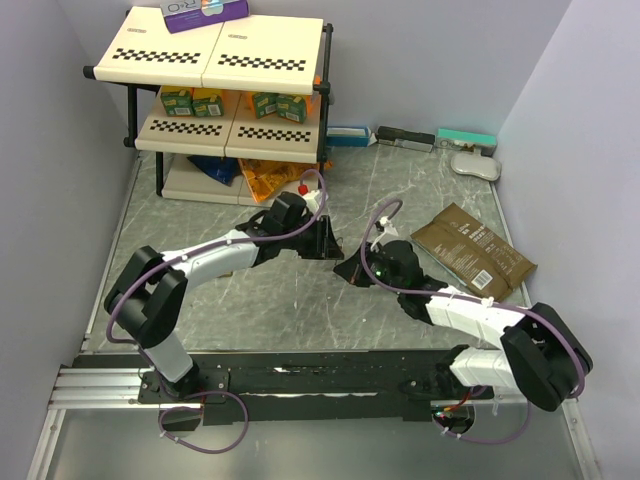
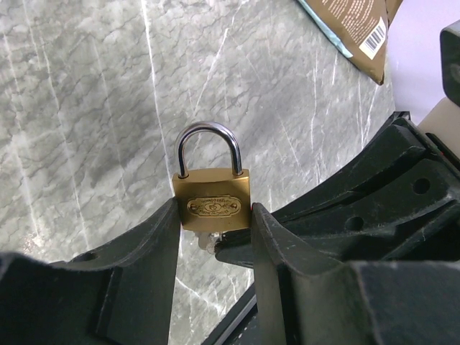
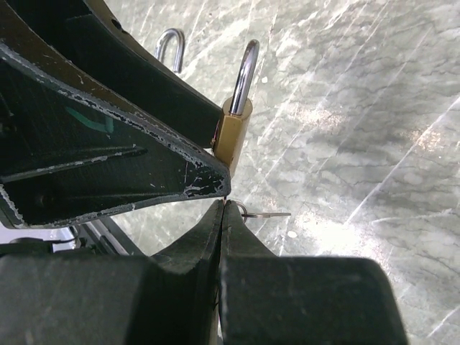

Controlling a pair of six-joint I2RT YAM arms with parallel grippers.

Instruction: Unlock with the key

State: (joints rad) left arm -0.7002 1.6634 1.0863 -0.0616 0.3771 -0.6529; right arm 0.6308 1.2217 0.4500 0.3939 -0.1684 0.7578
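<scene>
A brass padlock (image 2: 212, 205) with a steel shackle stands upright between the fingers of my left gripper (image 2: 214, 210), which is shut on its body well above the table. The right wrist view shows the padlock (image 3: 233, 136) edge-on. My right gripper (image 3: 224, 203) is shut right under the padlock's underside. The key (image 2: 204, 241) shows as a small pale piece sticking out below the padlock, against the right fingertip. A small ring with a thin metal blade (image 3: 267, 213) hangs out beside the right fingertips. From above, both grippers (image 1: 325, 243) (image 1: 352, 270) meet mid-table.
A second steel shackle (image 3: 170, 44) shows behind the left finger. A brown packet (image 1: 472, 250) lies at the right. A three-level shelf (image 1: 220, 60) with juice boxes stands at the back left. Small boxes (image 1: 405, 137) lie along the back wall.
</scene>
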